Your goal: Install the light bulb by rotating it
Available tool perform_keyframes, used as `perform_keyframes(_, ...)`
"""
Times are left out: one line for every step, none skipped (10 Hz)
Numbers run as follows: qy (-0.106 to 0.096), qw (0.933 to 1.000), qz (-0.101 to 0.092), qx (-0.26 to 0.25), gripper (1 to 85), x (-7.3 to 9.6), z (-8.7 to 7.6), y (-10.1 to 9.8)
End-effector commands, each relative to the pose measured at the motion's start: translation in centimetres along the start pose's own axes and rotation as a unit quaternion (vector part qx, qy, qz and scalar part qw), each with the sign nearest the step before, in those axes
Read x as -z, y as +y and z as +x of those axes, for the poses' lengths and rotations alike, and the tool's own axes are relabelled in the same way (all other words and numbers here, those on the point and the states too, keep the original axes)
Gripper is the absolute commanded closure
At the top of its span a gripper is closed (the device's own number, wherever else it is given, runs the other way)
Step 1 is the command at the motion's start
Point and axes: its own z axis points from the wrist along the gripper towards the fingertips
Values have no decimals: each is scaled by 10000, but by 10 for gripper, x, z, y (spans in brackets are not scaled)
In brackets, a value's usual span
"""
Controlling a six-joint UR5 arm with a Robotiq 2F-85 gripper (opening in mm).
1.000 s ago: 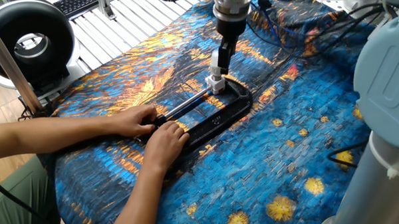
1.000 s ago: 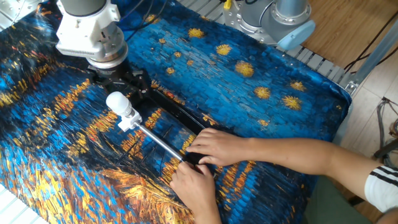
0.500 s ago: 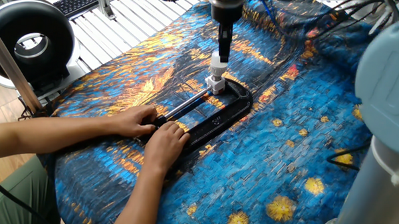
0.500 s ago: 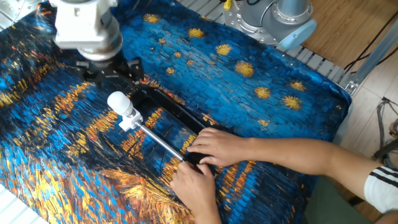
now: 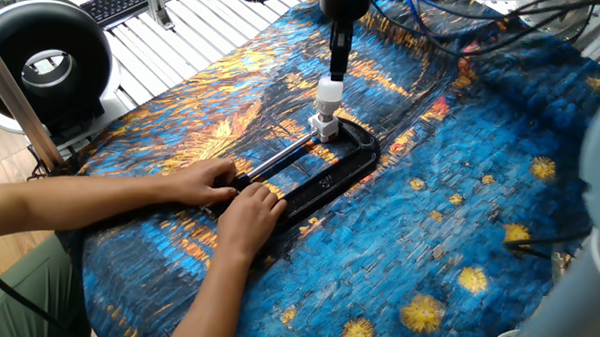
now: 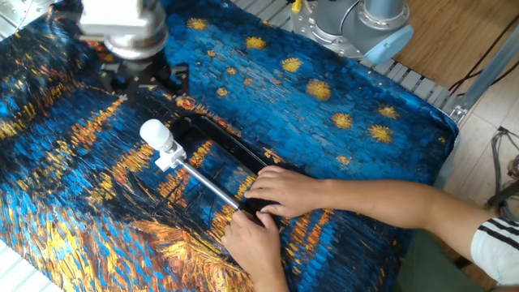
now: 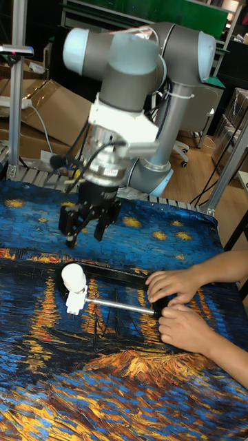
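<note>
The light bulb [image 5: 329, 90] [image 6: 152, 132] [image 7: 72, 275] is a small white globe standing upright in a white socket block [image 5: 324, 124] [image 6: 169, 156]. The block sits at the end of a metal rod inside a black C-clamp [image 5: 325, 176] [image 6: 231, 144]. My gripper [image 5: 340, 72] [image 6: 151, 79] [image 7: 84, 234] hangs just above the bulb, clear of it. It is open, its black fingers spread wide with nothing between them.
A person's two hands [image 5: 231, 196] [image 6: 268, 211] [image 7: 176, 306] hold the near end of the clamp on the painted blue-and-orange cloth. A black ring-shaped device [image 5: 41, 62] stands at the table's left edge. Cables [image 5: 475, 27] lie behind the gripper.
The gripper has risen off the bulb and pulled back a little. The bulb, socket, clamp and hands have stayed in place.
</note>
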Motion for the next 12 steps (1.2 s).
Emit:
perform_keyframes(-250, 9996, 20, 124, 167, 12, 2, 11)
perform_keyframes(-324, 9989, 44, 348, 153, 8, -14, -3)
perform_keyframes(-316, 9986, 20, 424, 153, -2, -27, -8)
perform_keyframes(-301, 9980, -72, 556, 153, -10, -40, -14)
perform_keyframes(-300, 9971, -144, 682, 150, -17, -49, -17)
perform_keyframes(-279, 9964, -185, 774, 150, -21, -52, -18)
perform_keyframes(-215, 9958, -161, 872, 143, -22, -48, -17)
perform_keyframes(-151, 9949, -182, 983, 143, -21, -42, -16)
perform_keyframes(-86, 9930, -127, 1173, 147, -24, -35, -22)
perform_keyframes(-127, 9914, -183, 1289, 150, -31, -34, -26)
perform_keyframes(-149, 9896, -169, 1417, 150, -36, -33, -32)
perform_keyframes(-189, 9880, -181, 1520, 150, -42, -30, -36)
